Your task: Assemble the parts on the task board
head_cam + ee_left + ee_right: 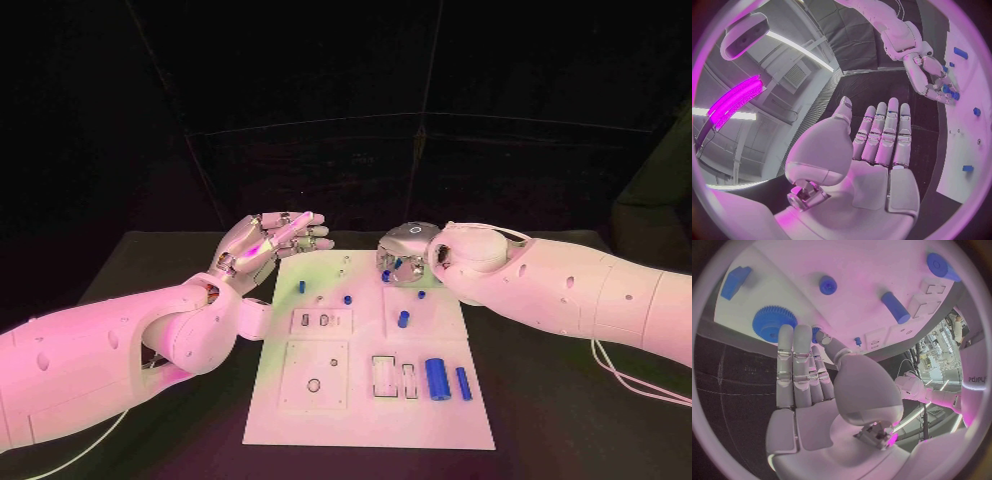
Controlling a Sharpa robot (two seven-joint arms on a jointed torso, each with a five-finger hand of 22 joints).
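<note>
The white task board [368,420] lies in the middle of the table. My right hand [405,256] hovers over its far end, fingers bent, thumb brought in towards them. A small blue part [816,332] shows pinched between them. A blue gear [773,322] sits on the board just beyond those fingertips. A blue cylinder [895,307] and a round blue peg [827,285] lie further off. My left hand [271,243] is raised beside the board's far left corner, fingers spread and straight, holding nothing. The left wrist view shows the board [967,135] and my right hand [926,75].
At the board's near right lie a thick blue cylinder [436,379] and a thin blue rod [463,383] beside rectangular slots [385,376]. A square plate with a hole [316,375] is at the near left. Small blue pegs [348,299] dot the board's middle. Black table surrounds the board.
</note>
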